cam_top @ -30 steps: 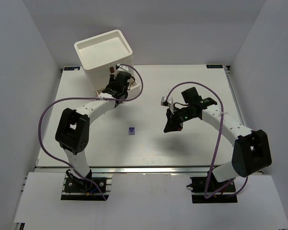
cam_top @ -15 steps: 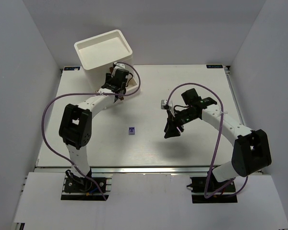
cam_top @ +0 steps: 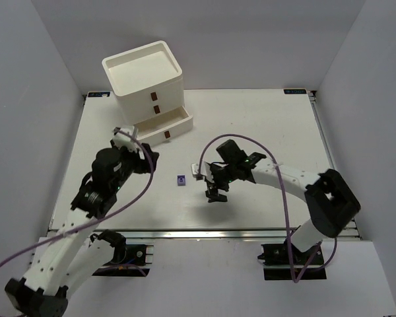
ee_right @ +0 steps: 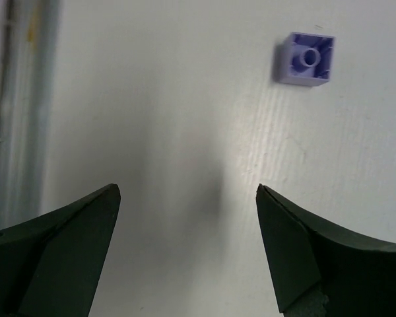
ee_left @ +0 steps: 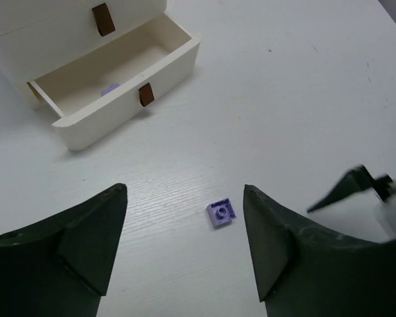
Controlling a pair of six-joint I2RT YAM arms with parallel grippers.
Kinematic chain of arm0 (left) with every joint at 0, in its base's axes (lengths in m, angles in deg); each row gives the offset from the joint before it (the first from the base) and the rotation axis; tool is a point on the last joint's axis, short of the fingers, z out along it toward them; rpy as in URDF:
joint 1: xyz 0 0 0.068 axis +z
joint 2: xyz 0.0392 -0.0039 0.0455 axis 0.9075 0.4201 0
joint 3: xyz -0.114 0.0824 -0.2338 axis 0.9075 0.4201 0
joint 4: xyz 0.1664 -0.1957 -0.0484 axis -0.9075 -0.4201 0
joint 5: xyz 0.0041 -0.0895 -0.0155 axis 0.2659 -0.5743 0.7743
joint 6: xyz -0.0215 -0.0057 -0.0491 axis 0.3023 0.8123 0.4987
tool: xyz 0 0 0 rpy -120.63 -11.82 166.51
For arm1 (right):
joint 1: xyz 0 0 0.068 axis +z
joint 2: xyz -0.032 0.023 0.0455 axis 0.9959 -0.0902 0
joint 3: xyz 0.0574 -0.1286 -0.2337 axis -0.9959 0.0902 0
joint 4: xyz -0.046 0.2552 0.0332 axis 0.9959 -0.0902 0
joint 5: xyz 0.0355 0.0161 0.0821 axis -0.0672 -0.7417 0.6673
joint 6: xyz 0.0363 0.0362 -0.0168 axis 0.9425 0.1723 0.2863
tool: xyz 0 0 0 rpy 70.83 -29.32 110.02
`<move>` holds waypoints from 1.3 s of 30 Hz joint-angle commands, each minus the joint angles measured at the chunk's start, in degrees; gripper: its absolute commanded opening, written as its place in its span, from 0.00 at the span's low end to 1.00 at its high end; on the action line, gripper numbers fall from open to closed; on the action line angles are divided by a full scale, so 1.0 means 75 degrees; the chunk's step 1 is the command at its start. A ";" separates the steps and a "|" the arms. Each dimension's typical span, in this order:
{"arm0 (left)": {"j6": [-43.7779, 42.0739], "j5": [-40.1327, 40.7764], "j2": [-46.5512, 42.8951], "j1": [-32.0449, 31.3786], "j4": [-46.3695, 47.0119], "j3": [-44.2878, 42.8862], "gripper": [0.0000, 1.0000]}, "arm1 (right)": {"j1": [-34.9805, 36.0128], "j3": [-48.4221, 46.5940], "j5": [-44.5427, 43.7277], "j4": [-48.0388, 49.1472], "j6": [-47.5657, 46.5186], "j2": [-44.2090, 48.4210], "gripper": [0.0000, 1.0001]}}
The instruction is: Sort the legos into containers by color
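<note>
So the left gripper (ee_left: 185,193) hangs wide open, out in front of the open bottom drawer (cam_top: 164,125). The purple lego (cam_top: 181,179) lies loose on the table, further out from that drawer. The right gripper (ee_right: 188,191), spread wide too, hovers just right of it. If both dive in they could clash, or a finger flicks the brick away.

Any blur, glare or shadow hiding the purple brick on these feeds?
Top external: even light, no glare, purple brick small but clear. Left wrist: brick sharp; right gripper at the frame edge looks blurred. Right wrist: brick crisp, a soft shadow falls on the table beside it, not over it.
</note>
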 commanded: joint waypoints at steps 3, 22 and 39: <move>0.0018 0.0039 -0.1747 -0.0142 -0.0735 0.0885 0.86 | 0.0672 -0.1146 -0.2078 0.2182 0.1271 -0.1508 0.89; 0.0440 0.1118 -0.3238 -0.0060 -0.1520 0.0898 0.87 | 0.1037 -0.3669 -0.2337 0.1350 0.1930 -0.4207 0.85; 0.0451 0.1165 -0.3355 -0.0060 -0.1508 0.0921 0.87 | 0.0955 -0.4603 -0.1645 0.0764 0.1507 -0.3481 0.03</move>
